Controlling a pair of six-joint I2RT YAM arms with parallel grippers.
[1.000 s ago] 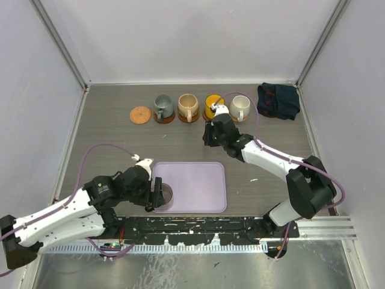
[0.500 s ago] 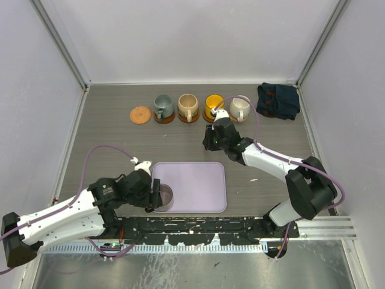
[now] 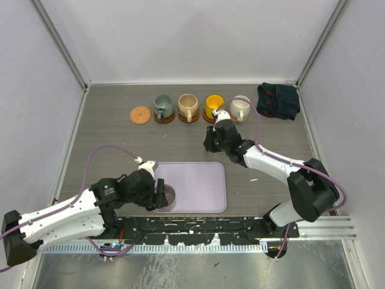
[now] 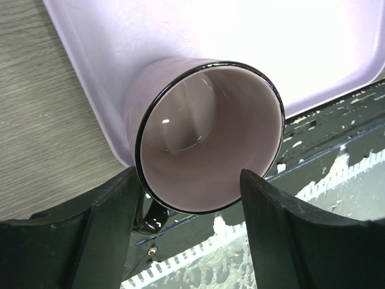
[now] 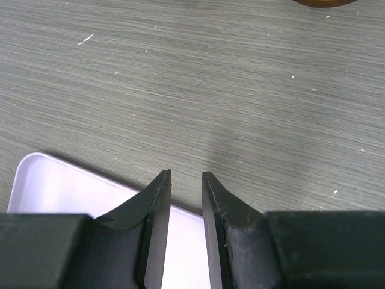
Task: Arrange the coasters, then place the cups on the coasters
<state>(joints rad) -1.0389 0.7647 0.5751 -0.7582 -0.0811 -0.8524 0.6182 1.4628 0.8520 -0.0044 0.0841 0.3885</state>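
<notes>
At the back stand a grey-green cup [image 3: 162,107], a tan cup [image 3: 187,106], a yellow cup [image 3: 213,106] and a white cup [image 3: 239,108], each on a brown coaster. One coaster [image 3: 139,114] at the row's left end is bare. The pinkish-purple cup [image 3: 168,194] [image 4: 210,129] stands on the lavender tray [image 3: 198,180] at its near left corner. My left gripper [image 3: 160,195] [image 4: 189,174] is open, its fingers on either side of the near part of the cup's rim. My right gripper [image 3: 208,142] [image 5: 186,174] hangs over the table beyond the tray, narrowly open and empty.
A dark folded cloth [image 3: 278,100] lies at the back right corner. The tray's far corner [image 5: 54,183] shows under my right gripper. White walls and metal posts close in the table on three sides. The black rail runs along the near edge just in front of the purple cup.
My left gripper has barely moved at the purple cup. My right gripper has drawn back from the yellow cup toward the tray.
</notes>
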